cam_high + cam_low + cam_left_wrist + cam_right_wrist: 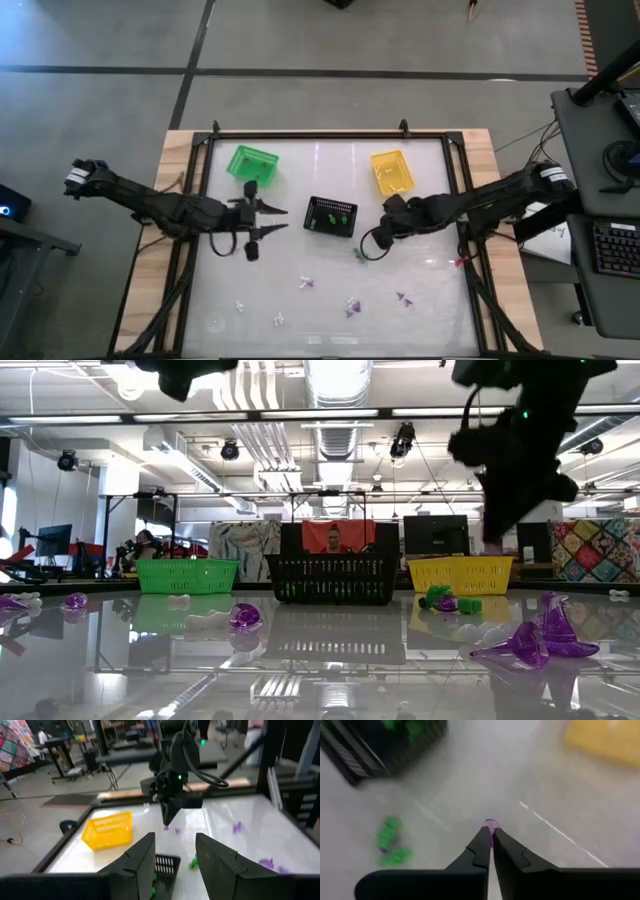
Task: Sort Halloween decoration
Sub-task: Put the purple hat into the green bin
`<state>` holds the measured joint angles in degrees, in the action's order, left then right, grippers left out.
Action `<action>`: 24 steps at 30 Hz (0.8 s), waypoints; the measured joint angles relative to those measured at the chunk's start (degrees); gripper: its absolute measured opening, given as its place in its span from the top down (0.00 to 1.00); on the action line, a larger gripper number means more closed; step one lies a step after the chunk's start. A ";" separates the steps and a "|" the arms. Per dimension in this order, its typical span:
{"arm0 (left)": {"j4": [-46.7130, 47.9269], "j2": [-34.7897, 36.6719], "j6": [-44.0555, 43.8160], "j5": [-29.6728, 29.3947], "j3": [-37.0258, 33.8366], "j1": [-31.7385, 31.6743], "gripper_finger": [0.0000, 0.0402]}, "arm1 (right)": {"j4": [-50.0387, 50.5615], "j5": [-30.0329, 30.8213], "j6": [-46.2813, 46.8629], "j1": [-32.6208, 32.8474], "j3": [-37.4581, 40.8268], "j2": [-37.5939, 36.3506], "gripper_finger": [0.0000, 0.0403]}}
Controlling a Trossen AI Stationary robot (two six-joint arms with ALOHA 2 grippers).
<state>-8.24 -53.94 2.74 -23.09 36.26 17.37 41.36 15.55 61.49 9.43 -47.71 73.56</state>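
Note:
My right gripper (490,840) is shut on a tiny purple trinket (490,825) and hangs above the glass table between the black basket (330,216) and the yellow basket (391,171). A green trinket (390,843) lies on the table below it. The black basket holds several green trinkets (335,214). More purple trinkets (350,308) and white trinkets (279,320) lie loose near the table's front. My left gripper (282,220) stands open and level left of the black basket, with nothing between its fingers. My right gripper pinches the purple trinket between its two fingers, at their free ends; only the trinket's tip (490,823) shows beyond them. The fingers come from above, slanting down. The trinket (166,826) is lifted clear of the table.
A green basket (252,164) stands at the back left. The table is ringed by a black frame (330,134) with wooden edges. In the low view large purple trinkets (540,640) lie close to the camera, and the room with a person shows behind the baskets.

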 joint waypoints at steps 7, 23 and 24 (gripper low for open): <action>0.29 7.68 1.10 -0.39 -2.09 0.00 0.69 | -3.61 9.69 -7.42 -1.92 -0.15 -6.11 0.98; 0.14 14.38 6.12 -11.21 -4.56 -0.02 0.69 | -67.08 1.46 -45.03 -14.32 -1.07 9.82 0.98; 0.09 14.65 6.50 -11.66 -4.52 -0.01 0.69 | -70.22 0.39 -46.15 -15.26 -2.02 12.10 0.98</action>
<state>-8.15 -39.29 9.24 -34.75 31.74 17.35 -28.86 15.94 15.34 -5.83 -49.73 85.66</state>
